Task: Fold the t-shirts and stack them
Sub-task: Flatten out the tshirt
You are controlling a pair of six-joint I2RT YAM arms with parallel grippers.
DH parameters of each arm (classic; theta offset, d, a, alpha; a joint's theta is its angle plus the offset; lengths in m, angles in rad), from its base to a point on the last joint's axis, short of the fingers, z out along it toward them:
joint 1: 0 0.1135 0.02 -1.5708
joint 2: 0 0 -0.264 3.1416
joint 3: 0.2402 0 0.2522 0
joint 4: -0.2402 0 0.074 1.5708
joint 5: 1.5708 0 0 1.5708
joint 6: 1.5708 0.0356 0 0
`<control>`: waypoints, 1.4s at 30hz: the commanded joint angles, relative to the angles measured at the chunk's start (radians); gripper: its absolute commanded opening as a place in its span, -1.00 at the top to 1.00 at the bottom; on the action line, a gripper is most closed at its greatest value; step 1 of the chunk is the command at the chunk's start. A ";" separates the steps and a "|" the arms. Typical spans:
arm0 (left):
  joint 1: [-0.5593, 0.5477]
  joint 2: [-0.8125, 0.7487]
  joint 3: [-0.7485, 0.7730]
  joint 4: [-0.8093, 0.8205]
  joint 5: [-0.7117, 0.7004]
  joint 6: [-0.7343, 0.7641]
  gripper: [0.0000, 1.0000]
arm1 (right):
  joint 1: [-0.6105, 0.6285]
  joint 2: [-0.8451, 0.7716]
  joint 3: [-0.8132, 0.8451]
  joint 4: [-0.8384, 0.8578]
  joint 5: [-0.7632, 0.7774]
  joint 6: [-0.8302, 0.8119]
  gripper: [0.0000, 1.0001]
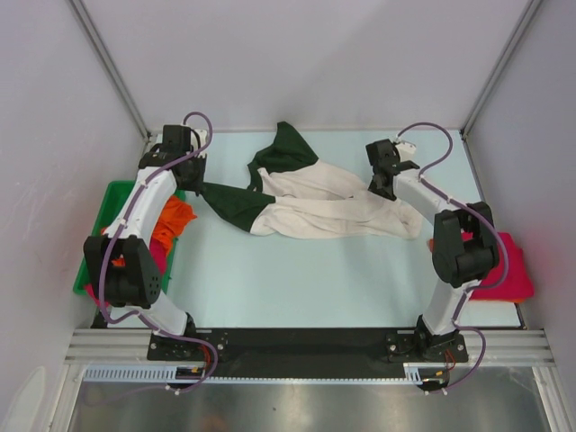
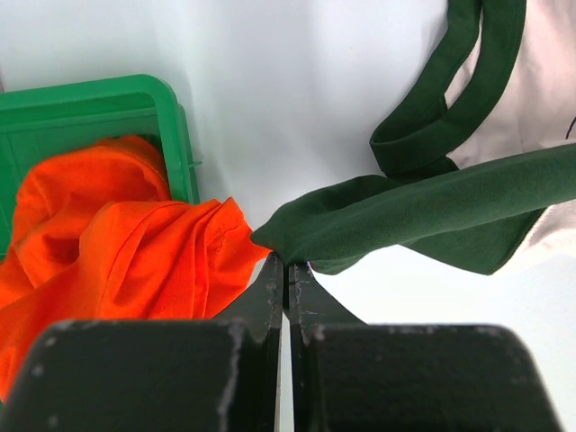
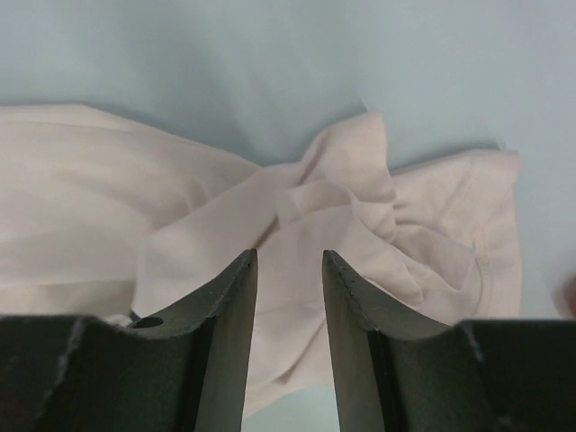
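The cream tee (image 1: 342, 211) is soft, matt, creased cloth; left of it, a matt orange tee (image 2: 117, 243) lies in a smooth plastic bin (image 2: 90, 101).

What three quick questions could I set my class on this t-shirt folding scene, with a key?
1. Fill in: the orange t-shirt spills out of the green plastic ___.
2. Choose one. The left gripper is shut on: A the orange t-shirt; B the cream t-shirt, by its dark green sleeve; C nothing.
3. True or false: the right gripper clamps the cream t-shirt.

Key
1. bin
2. B
3. False: its jaws stand apart above the cloth.
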 commanded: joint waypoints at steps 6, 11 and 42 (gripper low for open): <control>0.002 -0.012 -0.010 0.026 0.021 0.011 0.99 | -0.006 -0.115 -0.093 -0.012 0.058 0.014 0.17; -0.001 -0.009 -0.015 0.026 0.025 0.008 1.00 | -0.026 -0.109 -0.104 0.009 0.053 0.002 0.15; -0.004 -0.030 -0.045 0.028 0.008 0.014 1.00 | -0.037 0.057 -0.098 -0.011 -0.025 0.004 0.31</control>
